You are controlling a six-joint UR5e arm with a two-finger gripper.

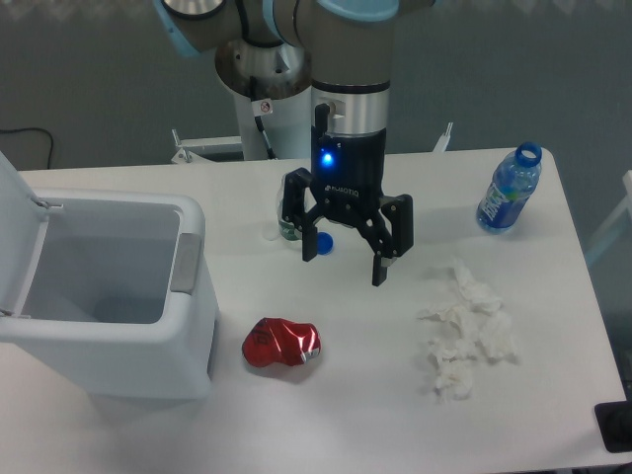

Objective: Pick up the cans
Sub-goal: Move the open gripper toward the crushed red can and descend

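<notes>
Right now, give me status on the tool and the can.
Tool open, holding nothing. Crushed red can lying on table, below the tool in view. Nothing on it.

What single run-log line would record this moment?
phase: approach | gripper: open, above table, empty | red can: crushed, on table, ungrasped | bin: lid open

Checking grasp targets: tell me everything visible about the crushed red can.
The crushed shiny red metal drink can lies on its side on the white table, badly dented and flattened, with a silver end facing right and white markings on its left part. It sits just right of the white open bin, apart from it. Nothing touches it but the table; the open black two-finger gripper hangs above and behind it.
</notes>
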